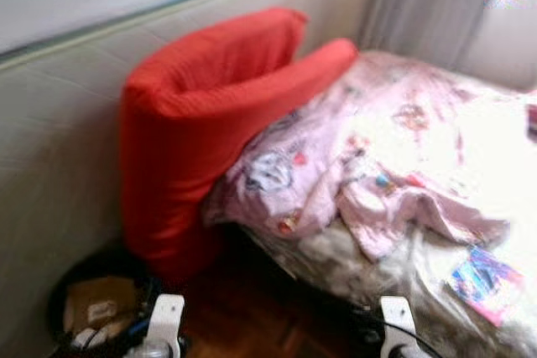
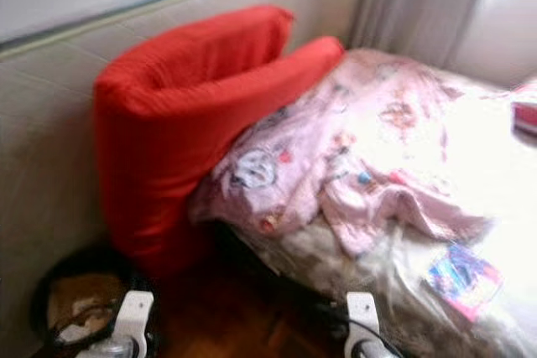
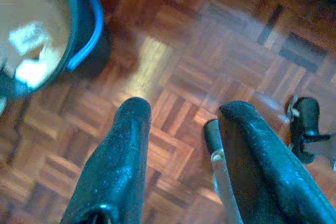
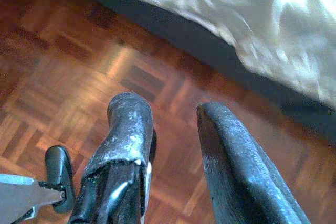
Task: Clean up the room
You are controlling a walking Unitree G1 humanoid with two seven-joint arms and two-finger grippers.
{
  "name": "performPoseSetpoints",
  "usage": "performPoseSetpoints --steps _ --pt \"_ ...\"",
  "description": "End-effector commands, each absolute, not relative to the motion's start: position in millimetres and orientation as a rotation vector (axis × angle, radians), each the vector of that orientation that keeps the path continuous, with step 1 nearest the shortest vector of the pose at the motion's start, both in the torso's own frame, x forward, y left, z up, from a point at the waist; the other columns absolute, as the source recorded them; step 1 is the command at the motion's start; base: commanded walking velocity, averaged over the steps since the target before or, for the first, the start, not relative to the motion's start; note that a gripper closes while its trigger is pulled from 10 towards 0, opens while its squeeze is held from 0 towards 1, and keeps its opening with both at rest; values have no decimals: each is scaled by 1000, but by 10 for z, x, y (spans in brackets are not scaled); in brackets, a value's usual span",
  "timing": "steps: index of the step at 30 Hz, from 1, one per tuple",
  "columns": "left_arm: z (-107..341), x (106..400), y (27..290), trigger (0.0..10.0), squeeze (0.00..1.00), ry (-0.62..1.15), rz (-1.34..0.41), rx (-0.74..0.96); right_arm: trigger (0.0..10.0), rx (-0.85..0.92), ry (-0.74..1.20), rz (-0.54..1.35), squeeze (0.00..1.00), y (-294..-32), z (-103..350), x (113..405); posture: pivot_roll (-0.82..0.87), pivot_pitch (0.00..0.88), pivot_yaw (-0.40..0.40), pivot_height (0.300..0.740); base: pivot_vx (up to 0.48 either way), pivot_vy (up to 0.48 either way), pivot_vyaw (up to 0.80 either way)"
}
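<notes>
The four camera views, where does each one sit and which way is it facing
Left eye and right eye views: on the head, looking down at a big red cushion, pink patterned blanket and round black bin.
Left wrist view: along the open left gripper at parquet floor; shares that bin.
Right wrist view: along the open right gripper; shares the floor.

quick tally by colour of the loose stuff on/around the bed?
Red: 1, the big cushion against the wall.
Pink: 1, the patterned blanket bunched on the bed.
Blue and pink: 1, the small packet near the bed's edge.
Black: 1, the bin on the floor.
Red and pink: 1, the item at the right edge of the bed.
Total: 5
</notes>
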State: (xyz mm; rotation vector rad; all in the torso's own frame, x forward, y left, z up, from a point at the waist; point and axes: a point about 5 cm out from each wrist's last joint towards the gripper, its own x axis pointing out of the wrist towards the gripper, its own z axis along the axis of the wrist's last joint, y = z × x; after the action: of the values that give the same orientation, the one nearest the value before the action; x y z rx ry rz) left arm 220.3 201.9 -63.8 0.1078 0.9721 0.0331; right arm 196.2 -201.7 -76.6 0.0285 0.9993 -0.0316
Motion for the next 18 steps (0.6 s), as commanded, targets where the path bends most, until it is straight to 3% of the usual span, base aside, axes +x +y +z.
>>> performPoseSetpoints --steps 1,18 --pt "-662 2183 1953 10000 0 985 14 105 10000 28 998 -43 0 -2050 -755 1973 -47 0 -8 740 0 0 -750" --pt "-663 2179 1947 10000 0 973 13 86 10000 26 1000 -41 0 -2047 -760 1963 -50 0 -6 740 0 0 -749"
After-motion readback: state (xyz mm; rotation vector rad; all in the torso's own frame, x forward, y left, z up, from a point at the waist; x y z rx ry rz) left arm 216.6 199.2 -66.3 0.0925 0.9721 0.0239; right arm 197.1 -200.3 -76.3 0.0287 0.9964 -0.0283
